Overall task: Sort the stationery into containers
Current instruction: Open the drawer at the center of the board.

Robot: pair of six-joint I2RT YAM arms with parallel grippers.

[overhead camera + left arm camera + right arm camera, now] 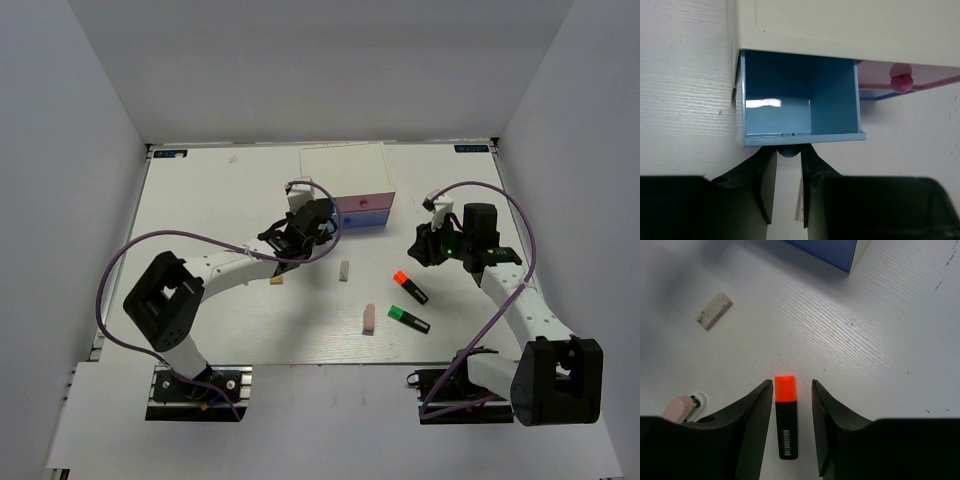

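Observation:
The white-topped drawer box point(345, 170) stands at the back middle, with its pink front point(365, 205) showing. In the left wrist view its light blue drawer point(800, 100) is pulled out and empty, next to the pink drawer's knob point(900, 82). My left gripper point(789, 151) is shut on the light blue drawer's knob; it also shows in the top view point(318, 228). My right gripper point(792, 385) is open, its fingers well above the orange-red highlighter point(786, 417), which lies on the table point(408, 287). The green highlighter point(408, 319) lies nearer the front. The pink-capped highlighter is out of view.
A grey eraser point(344, 271) point(714, 311), a tan eraser point(276, 281) and a pinkish-beige mini stapler lie on the white table. A blue corner of the box point(832, 251) shows ahead of the right gripper. Grey walls enclose the table.

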